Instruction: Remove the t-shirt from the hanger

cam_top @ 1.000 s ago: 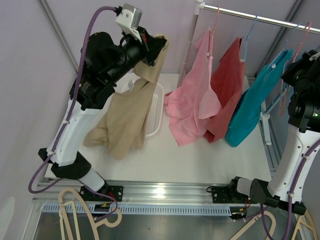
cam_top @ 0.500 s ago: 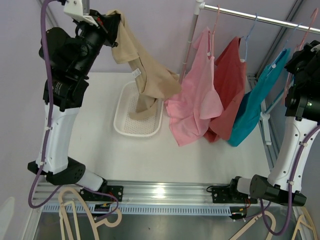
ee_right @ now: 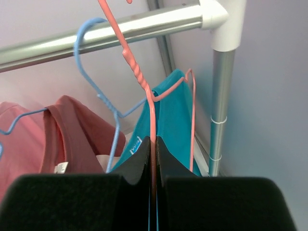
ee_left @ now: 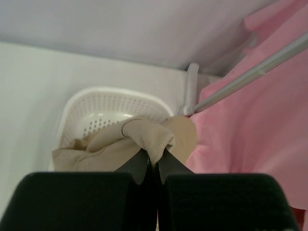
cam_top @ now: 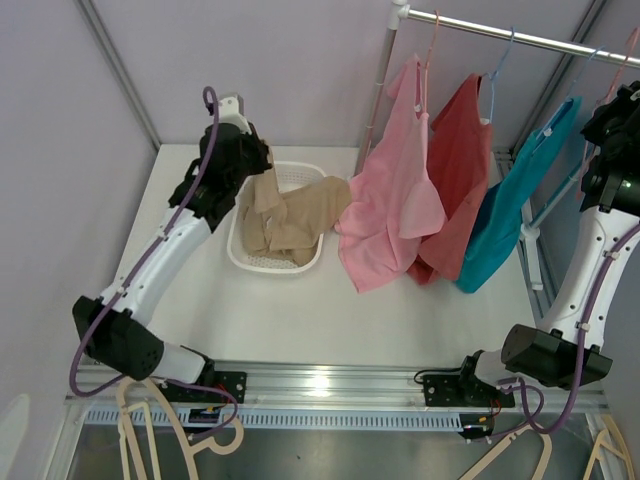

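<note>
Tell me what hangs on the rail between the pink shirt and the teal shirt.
The red shirt hangs on the rail between the pink shirt and the teal shirt, with nothing else between them. The top external view shows it.

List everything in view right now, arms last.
beige t-shirt: one, lying in the basket
basket: one, white, near back of table, just left of centre
hung shirts: three, pink t-shirt, red t-shirt, teal t-shirt, on the rail
pink hanger: one, by the rail's right end
wooden hangers: several, pale, below the table's near edge
table: one, white
left gripper: black, shut on beige t-shirt
right gripper: black, shut on pink hanger
</note>
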You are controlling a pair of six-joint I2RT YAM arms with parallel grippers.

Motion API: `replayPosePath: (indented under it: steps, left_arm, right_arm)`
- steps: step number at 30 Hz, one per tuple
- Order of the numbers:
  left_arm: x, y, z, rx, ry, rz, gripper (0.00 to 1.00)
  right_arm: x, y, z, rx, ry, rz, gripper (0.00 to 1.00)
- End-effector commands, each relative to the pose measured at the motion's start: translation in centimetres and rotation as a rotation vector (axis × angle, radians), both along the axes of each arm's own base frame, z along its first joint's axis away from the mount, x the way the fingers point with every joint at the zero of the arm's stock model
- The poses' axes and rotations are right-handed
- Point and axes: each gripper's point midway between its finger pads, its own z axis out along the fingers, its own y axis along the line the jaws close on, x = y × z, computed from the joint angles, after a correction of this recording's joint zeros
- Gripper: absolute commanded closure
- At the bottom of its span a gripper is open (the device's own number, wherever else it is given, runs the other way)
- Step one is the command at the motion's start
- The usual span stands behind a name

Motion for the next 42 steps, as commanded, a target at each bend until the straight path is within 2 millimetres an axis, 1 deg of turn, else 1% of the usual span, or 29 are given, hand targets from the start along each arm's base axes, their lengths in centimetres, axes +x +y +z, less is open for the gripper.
replayPosePath:
  steps: [1, 2, 3, 5, 7, 9, 10, 14, 17, 18, 19, 20, 21, 22, 23, 24, 25, 26, 28, 30, 32, 36, 38, 42]
  left_arm:
    - [1.0, 0.7, -2.1, -0.121, 0.055, 0.108, 0.99]
    - [1.1, 0.9, -3.9, -0.143, 0.109, 0.136, 0.99]
    - [1.3, 0.5, -5.6, -0.146, 0.153, 0.127, 0.99]
    - [1.4, -0.1, -7.4, -0.165, 0.204, 0.116, 0.99]
    - [1.6, -1.1, -9.6, -0.186, 0.263, 0.085, 0.99]
    - [1.6, -1.9, -11.2, -0.197, 0.301, 0.059, 0.99]
    - [1.7, -2.8, -12.2, -0.208, 0.33, 0.02, 0.99]
    - [1.4, -4.3, -14.3, -0.219, 0.38, -0.053, 0.99]
    - [0.9, -5.4, -14.9, -0.234, 0.393, -0.116, 0.99]
    - [0.8, -5.6, -15.1, -0.235, 0.399, -0.129, 0.99]
    - [0.7, -5.7, -15.4, -0.236, 0.402, -0.142, 0.99]
    - [0.5, -6.0, -15.5, -0.239, 0.404, -0.16, 0.99]
    - [0.5, -6.1, -15.5, -0.239, 0.403, -0.165, 0.99]
    - [0.4, -6.0, -15.8, -0.237, 0.406, -0.166, 0.99]
    - [0.4, -6.1, -15.7, -0.239, 0.403, -0.169, 0.99]
    - [0.5, -6.1, -15.6, -0.24, 0.401, -0.171, 0.99]
    - [0.4, -6.3, -15.7, -0.241, 0.399, -0.176, 0.99]
    - [0.4, -6.4, -15.5, -0.244, 0.394, -0.181, 0.99]
    - [0.3, -6.6, -15.5, -0.238, 0.39, -0.187, 0.99]
    - [0.2, -6.8, -15.6, -0.231, 0.388, -0.19, 0.99]
    - [0.1, -6.8, -15.7, -0.22, 0.379, -0.187, 0.99]
    - [-0.2, -6.5, -15.8, -0.197, 0.366, -0.168, 0.99]
    - [-0.3, -6.3, -15.3, -0.192, 0.352, -0.163, 0.99]
    - [-0.6, -6.2, -15.3, -0.171, 0.343, -0.157, 0.99]
  right_arm:
    - [-0.9, 1.2, 4.4, -0.084, -0.112, 0.055, 1.0]
    - [-0.9, 1.3, 4.6, -0.095, -0.115, 0.062, 1.0]
    - [-0.8, 1.3, 4.7, -0.104, -0.117, 0.07, 1.0]
    - [-0.7, 1.4, 5.1, -0.127, -0.124, 0.086, 1.0]
    - [-0.3, 1.3, 5.0, -0.14, -0.122, 0.098, 1.0]
    - [0.3, 0.9, 4.8, -0.144, -0.122, 0.093, 1.0]
    - [0.5, 0.7, 4.7, -0.145, -0.121, 0.092, 1.0]
    - [1.5, -0.3, 4.0, -0.159, -0.103, 0.084, 1.0]
    - [2.4, -1.1, 3.6, -0.157, -0.107, 0.11, 1.0]
    - [2.7, -0.9, 3.6, -0.154, -0.116, 0.141, 1.0]
    - [2.7, -1.6, 3.7, -0.158, -0.12, 0.138, 1.0]
    - [3.4, -2.1, 3.3, -0.153, -0.118, 0.146, 1.0]
    - [3.7, -2.5, 3.2, -0.143, -0.122, 0.16, 1.0]
    - [3.6, -2.7, 3.5, -0.143, -0.132, 0.195, 1.0]
    - [4.4, -3.2, 2.7, -0.123, -0.122, 0.219, 1.0]
    - [4.7, -2.6, 2.5, -0.102, -0.129, 0.276, 1.0]
    - [4.8, -3.2, 2.2, -0.097, -0.128, 0.286, 1.0]
    - [5.4, -3.4, 1.6, -0.09, -0.123, 0.306, 1.0]
    - [5.8, -3.1, 1.0, -0.075, -0.118, 0.342, 0.99]
    - [6.3, -3.2, 0.0, -0.055, -0.102, 0.367, 0.99]
    - [6.7, -2.8, -0.9, -0.037, -0.088, 0.403, 0.99]
    - [6.6, -2.3, -2.2, -0.017, -0.077, 0.431, 0.99]
    - [6.5, -2.2, -2.4, -0.021, -0.074, 0.429, 0.99]
    - [5.9, -2.1, -2.9, -0.015, -0.045, 0.417, 0.99]
